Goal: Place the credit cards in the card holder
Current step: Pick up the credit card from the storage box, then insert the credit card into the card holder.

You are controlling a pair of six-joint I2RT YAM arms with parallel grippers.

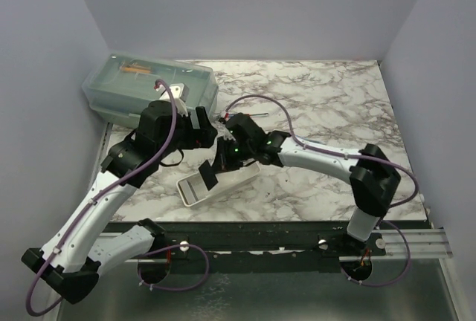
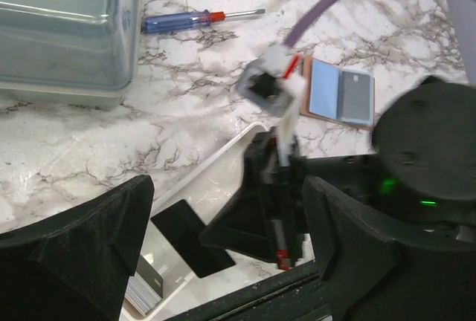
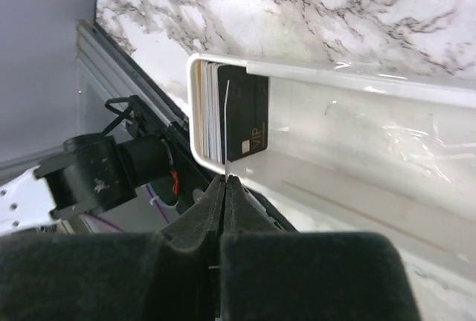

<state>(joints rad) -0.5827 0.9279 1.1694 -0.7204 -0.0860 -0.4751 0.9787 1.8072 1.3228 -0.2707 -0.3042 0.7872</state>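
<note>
Right jaws are pinched shut on a thin credit card (image 3: 225, 124) held above the white tray, while the left jaws hang wide open above. The card holder (image 2: 338, 94) lies open on the worktop (image 2: 186, 105) just beyond the tray.

Text: "VIP" in pale capitals, lying sideways in the right wrist view.
Carrier: black rectangular plastic card (image 3: 249, 109), the text near one of its corners.
Beside the text: a small pale mark on the same card, too small to read.
Card's place: front face of a stack of thin pale-edged cards (image 3: 209, 109) standing on edge, just ahead of the right gripper (image 3: 225, 183) fingertips.
Holder of the stack: rounded end of the long white plastic tray (image 3: 357, 76), directly in front of those fingertips.
Other cards in the stack: only edges show, so no print can be read.
Top and left wrist views: any print is too small or blurred to read.
</note>
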